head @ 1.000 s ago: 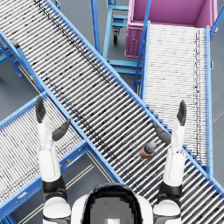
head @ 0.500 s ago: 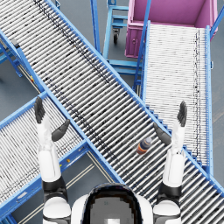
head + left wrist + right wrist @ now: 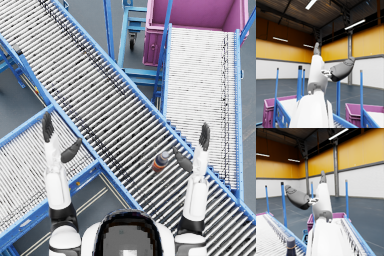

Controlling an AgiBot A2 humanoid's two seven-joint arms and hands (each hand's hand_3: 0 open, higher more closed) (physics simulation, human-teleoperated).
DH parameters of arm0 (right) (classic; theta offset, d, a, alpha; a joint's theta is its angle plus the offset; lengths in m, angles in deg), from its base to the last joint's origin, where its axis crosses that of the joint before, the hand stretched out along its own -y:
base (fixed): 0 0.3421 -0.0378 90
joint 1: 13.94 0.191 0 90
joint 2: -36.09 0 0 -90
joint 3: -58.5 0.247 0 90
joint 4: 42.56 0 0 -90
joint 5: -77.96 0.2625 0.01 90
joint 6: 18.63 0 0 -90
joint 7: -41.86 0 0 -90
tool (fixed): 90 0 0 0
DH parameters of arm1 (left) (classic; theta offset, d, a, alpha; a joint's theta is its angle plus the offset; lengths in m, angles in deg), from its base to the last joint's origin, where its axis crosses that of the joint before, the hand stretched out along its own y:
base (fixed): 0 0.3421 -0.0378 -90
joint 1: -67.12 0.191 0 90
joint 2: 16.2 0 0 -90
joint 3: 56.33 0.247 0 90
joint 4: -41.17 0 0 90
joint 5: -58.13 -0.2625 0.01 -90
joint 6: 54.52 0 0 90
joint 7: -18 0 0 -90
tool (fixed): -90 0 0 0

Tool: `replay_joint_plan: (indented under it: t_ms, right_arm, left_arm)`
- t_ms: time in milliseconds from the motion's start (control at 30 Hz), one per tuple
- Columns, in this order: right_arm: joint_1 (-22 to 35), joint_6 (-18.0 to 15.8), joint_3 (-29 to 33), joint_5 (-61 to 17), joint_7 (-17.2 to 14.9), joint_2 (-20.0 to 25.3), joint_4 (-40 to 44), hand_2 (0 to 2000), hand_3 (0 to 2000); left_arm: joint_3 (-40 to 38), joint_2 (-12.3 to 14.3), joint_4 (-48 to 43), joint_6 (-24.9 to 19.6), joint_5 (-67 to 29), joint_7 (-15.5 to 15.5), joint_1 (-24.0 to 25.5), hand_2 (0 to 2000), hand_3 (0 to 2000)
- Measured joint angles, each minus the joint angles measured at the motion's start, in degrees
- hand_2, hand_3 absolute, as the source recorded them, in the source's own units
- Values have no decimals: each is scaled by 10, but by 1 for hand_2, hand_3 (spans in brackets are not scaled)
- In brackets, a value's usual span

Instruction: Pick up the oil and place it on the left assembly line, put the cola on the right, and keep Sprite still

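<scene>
A small dark bottle (image 3: 160, 161) with an orange-red band stands on the central diagonal roller conveyor (image 3: 100, 105); whether it is the oil or the cola I cannot tell. Its dark cap (image 3: 291, 245) shows low in the right wrist view. My right hand (image 3: 197, 150) is raised just right of the bottle, fingers up, thumb spread toward it, holding nothing and not touching it. My left hand (image 3: 54, 141) is raised over the left conveyor, also holding nothing. Both hands appear in their wrist views, the left hand (image 3: 331, 67) and the right hand (image 3: 309, 195), with fingers apart. No other bottle is in view.
A left roller conveyor (image 3: 20, 165) branches off at the lower left, and a right roller conveyor (image 3: 200, 90) runs up to a purple crate (image 3: 195, 20). Blue frame rails edge every belt, with grey floor in the gaps between them.
The bottle has travelled up and to the left along the central conveyor, passing my right hand. Both arms have shifted slightly.
</scene>
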Motion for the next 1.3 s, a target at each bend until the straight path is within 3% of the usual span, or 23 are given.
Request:
replay_joint_plan:
  t_ms: [267,433,567,833,1100,1133,1167,1233,1300]
  right_arm:
    - [-83,0,-77,0,0,9,11,0,0]
    - [-105,0,-135,0,0,8,55,0,0]
    - [-78,0,-164,0,0,20,135,0,0]
    - [2,0,-188,0,0,49,371,0,0]
    - [31,-1,-211,0,1,61,472,0,0]
    - [38,-1,-215,0,2,63,479,1361,327]
    - [42,-1,-218,0,2,65,486,2000,653]
    - [48,-13,-222,-1,3,65,497,2000,1307]
    - [52,1,-226,-1,2,65,499,2000,1960]
  left_arm:
    - [16,5,-8,0,0,0,9,0,0]
    - [32,8,-9,0,0,0,19,0,0]
    - [41,10,-11,0,0,0,26,0,0]
    - [48,15,-2,0,0,0,28,0,0]
    - [42,20,-6,0,0,0,31,0,0]
    - [41,20,-7,0,0,0,32,0,0]
    - [39,21,-8,0,0,0,32,0,0]
    - [38,22,-8,0,0,0,33,0,0]
    - [37,22,-7,0,0,0,34,0,0]
